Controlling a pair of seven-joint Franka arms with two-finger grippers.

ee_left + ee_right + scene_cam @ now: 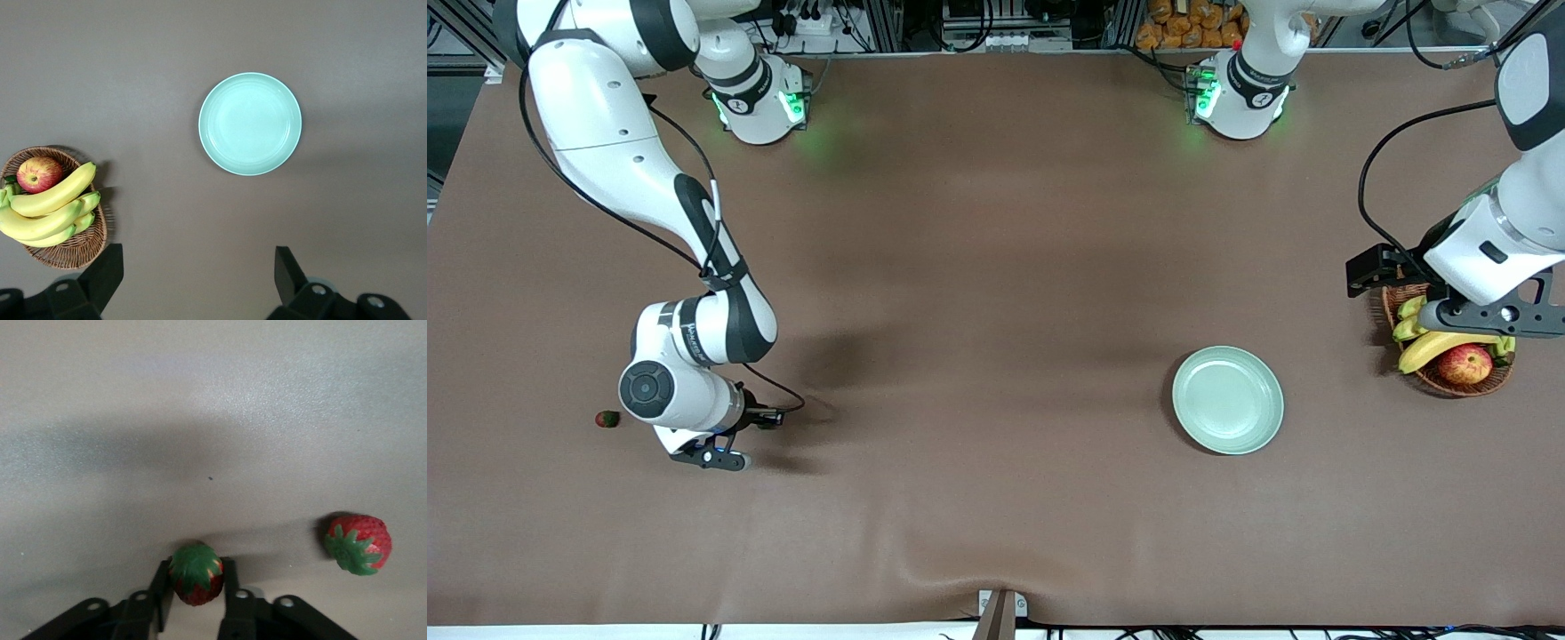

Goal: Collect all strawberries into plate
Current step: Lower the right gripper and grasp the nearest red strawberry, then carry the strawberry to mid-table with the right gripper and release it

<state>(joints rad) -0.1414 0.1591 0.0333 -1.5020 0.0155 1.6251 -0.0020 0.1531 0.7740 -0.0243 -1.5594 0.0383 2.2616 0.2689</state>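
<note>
My right gripper [711, 456] is low at the table near the right arm's end, shut on a small red strawberry [195, 575] with a green leafy top; that berry is hidden in the front view. A second strawberry [607, 419] lies on the cloth beside the gripper, apart from it, and the right wrist view also shows this strawberry [358, 544]. The pale mint-green plate [1227, 400] sits toward the left arm's end with nothing on it. My left gripper [198, 280] waits open above the wicker basket, its fingers [291, 270] wide apart.
A brown wicker basket [1449, 378] with bananas [1432, 347] and a red-yellow apple [1464, 364] stands beside the plate at the left arm's end. A brown cloth covers the table.
</note>
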